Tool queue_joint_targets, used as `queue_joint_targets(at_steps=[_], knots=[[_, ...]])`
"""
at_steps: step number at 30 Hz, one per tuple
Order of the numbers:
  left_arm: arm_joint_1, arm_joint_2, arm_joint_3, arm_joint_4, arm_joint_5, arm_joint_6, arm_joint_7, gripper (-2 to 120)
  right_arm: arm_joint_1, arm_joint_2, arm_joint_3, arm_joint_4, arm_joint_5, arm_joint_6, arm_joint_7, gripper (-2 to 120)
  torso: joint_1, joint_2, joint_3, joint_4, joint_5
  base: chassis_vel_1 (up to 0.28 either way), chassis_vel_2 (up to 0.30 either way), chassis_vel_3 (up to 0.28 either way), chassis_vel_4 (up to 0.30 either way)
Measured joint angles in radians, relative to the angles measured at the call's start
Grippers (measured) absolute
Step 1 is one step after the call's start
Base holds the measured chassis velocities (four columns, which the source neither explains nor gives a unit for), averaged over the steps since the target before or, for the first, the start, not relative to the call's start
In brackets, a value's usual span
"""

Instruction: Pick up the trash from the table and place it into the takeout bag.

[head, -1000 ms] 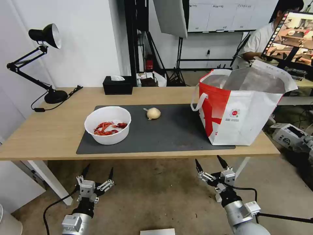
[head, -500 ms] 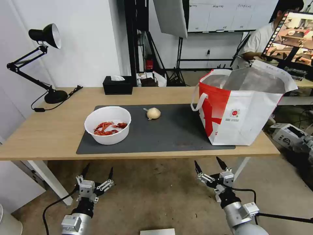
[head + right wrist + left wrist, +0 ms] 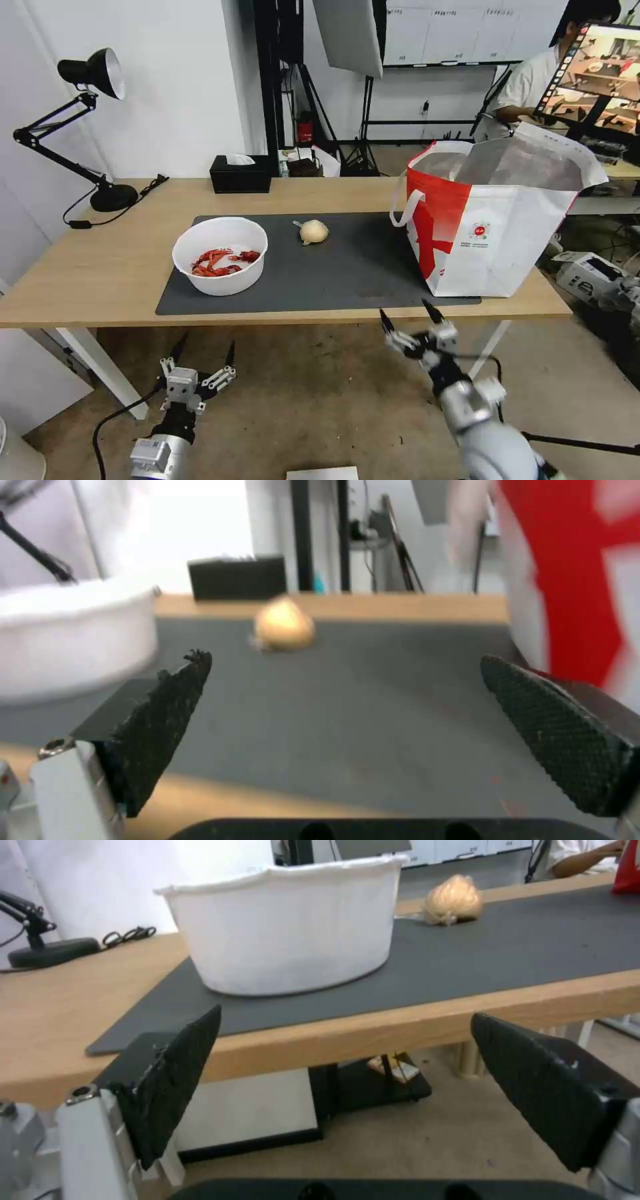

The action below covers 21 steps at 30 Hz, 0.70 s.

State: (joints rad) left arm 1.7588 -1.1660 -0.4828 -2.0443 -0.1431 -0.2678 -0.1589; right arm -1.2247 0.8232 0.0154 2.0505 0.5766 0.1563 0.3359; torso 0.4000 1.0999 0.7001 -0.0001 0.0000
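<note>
Head view: the white round plastic bowl (image 3: 220, 255) of red crayfish shells and the beige round lump (image 3: 313, 231) sit apart on the dark grey mat (image 3: 347, 267), the red-and-white takeout bag (image 3: 493, 220) standing at its right end. Both grippers (left (image 3: 203, 351), right (image 3: 408, 319)) hang spread, empty, before the light-wood table (image 3: 100, 267).

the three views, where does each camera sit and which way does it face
Head view: high on the robot, looking down across the table at the bowl, lump and takeout bag; both arms show below the near edge.
Left wrist view: in front of the edge, facing the bowl; open left tool frames it.
Right wrist view: above mat level, facing the lump; open right tool frames it.
All share the bowl and lump.
</note>
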Motion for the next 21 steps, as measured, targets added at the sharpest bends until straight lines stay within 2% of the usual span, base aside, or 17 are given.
queue_joint_targets(at_steps=[1, 2, 3, 5, 7, 9, 10, 13, 14, 17, 18, 21], knots=[[0.001, 0.001, -0.005, -0.008, 0.001, 0.000, 0.000, 100, 0.167, 0.001, -0.088, -0.018, 0.048, -0.051, 0.027, 100, 0.000, 0.000, 0.000, 0.0003, -0.0001, 0.000, 0.000, 0.000, 0.000], [0.007, 0.001, -0.014, -0.015, 0.001, 0.000, 0.000, 100, 0.350, 0.027, -0.188, -0.089, 0.096, -0.088, 0.052, 100, 0.000, 0.000, 0.000, 0.0000, -0.0002, 0.000, 0.000, 0.000, 0.000], [0.007, 0.001, -0.014, -0.015, 0.001, 0.000, 0.000, 100, 0.350, 0.027, -0.188, -0.089, 0.096, -0.088, 0.052, 100, 0.000, 0.000, 0.000, 0.0000, -0.0002, 0.000, 0.000, 0.000, 0.000], [0.014, 0.002, -0.029, -0.017, 0.000, -0.003, 0.001, 100, 0.574, 0.110, -0.299, -0.232, 0.186, -0.132, 0.084, 100, 0.000, 0.000, 0.000, 0.0001, 0.0000, 0.000, 0.000, 0.000, 0.000], [0.015, 0.002, -0.032, -0.017, -0.001, -0.005, 0.000, 100, 0.605, 0.125, -0.313, -0.254, 0.205, -0.139, 0.088, 100, 0.000, 0.000, 0.000, 0.0003, -0.0002, 0.000, 0.000, 0.000, 0.000], [0.016, 0.002, -0.037, -0.013, -0.004, -0.014, 0.001, 100, 0.705, 0.187, -0.357, -0.344, 0.261, -0.168, 0.099, 100, 0.000, 0.000, 0.000, 0.0003, -0.0004, 0.000, 0.000, 0.000, 0.000], [0.016, 0.002, -0.037, -0.013, -0.004, -0.014, 0.001, 100, 0.705, 0.187, -0.357, -0.344, 0.261, -0.168, 0.099, 100, 0.000, 0.000, 0.000, 0.0003, -0.0004, 0.000, 0.000, 0.000, 0.000], [0.020, -0.002, -0.046, -0.011, -0.006, -0.023, 0.019, 100, 0.822, 0.288, -0.415, -0.503, 0.296, -0.214, 0.100, 100, 0.000, 0.000, 0.000, 0.0003, -0.0003, 0.000, 0.000, 0.000, 0.000], [0.020, -0.002, -0.046, -0.011, -0.006, -0.023, 0.019, 100, 0.822, 0.288, -0.415, -0.503, 0.296, -0.214, 0.100, 100, 0.000, 0.000, 0.000, 0.0003, -0.0003, 0.000, 0.000, 0.000, 0.000], [0.028, -0.003, -0.052, -0.013, -0.005, -0.026, 0.022, 100, 0.892, 0.366, -0.447, -0.639, 0.300, -0.263, 0.084, 100, 0.000, 0.000, 0.000, 0.0003, -0.0003, 0.000, 0.000, 0.000, 0.000], [0.028, -0.003, -0.052, -0.013, -0.005, -0.026, 0.022, 100, 0.892, 0.366, -0.447, -0.639, 0.300, -0.263, 0.084, 100, 0.000, 0.000, 0.000, 0.0003, -0.0003, 0.000, 0.000, 0.000, 0.000], [0.034, -0.003, -0.058, -0.013, -0.005, -0.030, 0.025, 100, 0.937, 0.432, -0.461, -0.760, 0.296, -0.323, 0.056, 100, 0.000, 0.000, 0.000, 0.0002, -0.0001, 0.000, 0.000, 0.000, 0.000]])
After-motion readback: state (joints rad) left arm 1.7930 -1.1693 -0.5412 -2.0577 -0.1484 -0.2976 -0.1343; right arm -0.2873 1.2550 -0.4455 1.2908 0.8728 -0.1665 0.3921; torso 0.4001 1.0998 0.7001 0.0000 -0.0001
